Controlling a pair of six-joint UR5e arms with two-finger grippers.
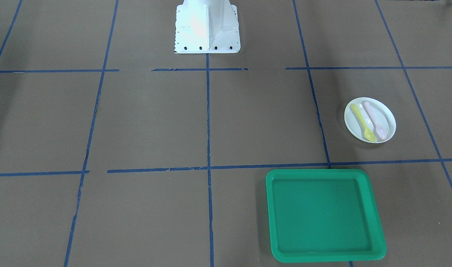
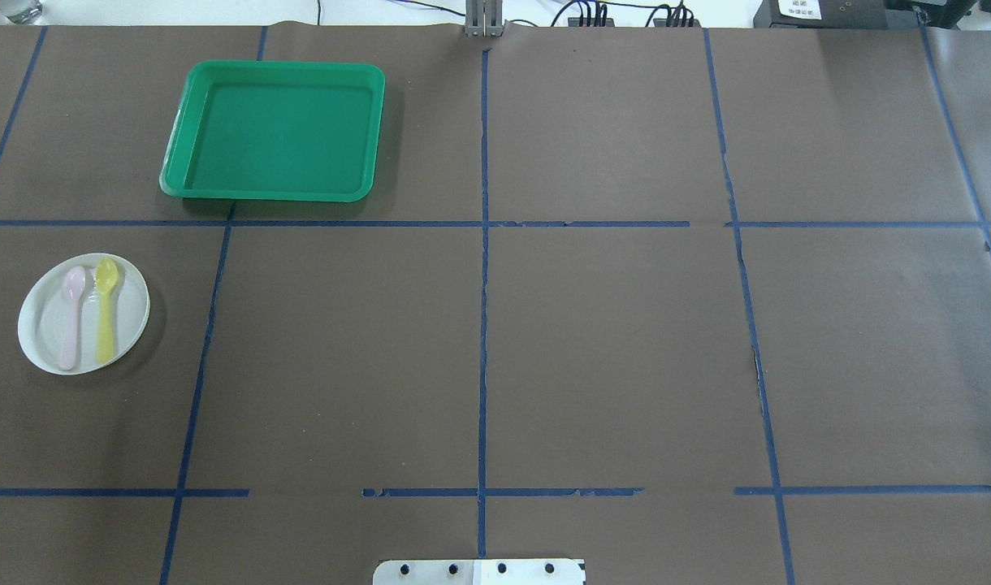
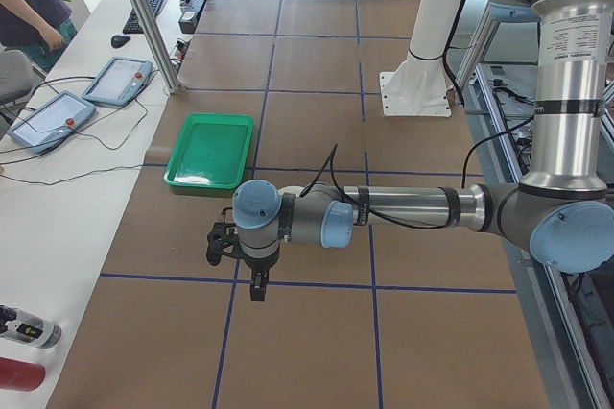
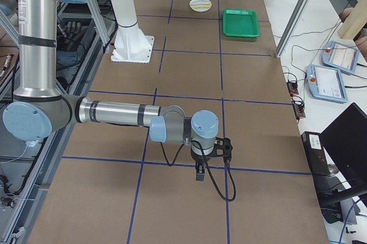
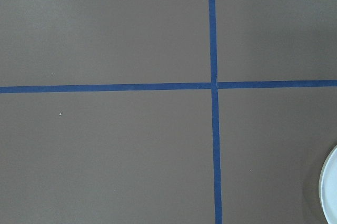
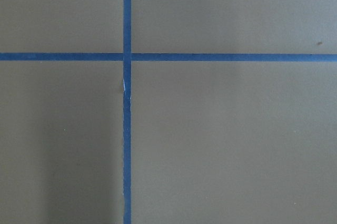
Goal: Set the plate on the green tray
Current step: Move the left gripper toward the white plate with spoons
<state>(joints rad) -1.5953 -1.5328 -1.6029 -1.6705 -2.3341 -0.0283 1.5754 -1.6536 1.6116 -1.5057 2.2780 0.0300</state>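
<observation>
I see one plate (image 2: 84, 314) on the tabletop's left side, carrying two spoons, a pink spoon (image 2: 72, 315) and a yellow spoon (image 2: 106, 309); one green tray (image 2: 274, 131) lies just beyond it, farther from the robot. My left claw (image 3: 257, 286) is the nearer; I cannot tell either claw's opening.

Silver arm tubes (image 3: 403, 205), blue joint caps (image 3: 255, 205), black cables (image 4: 217, 182).
</observation>
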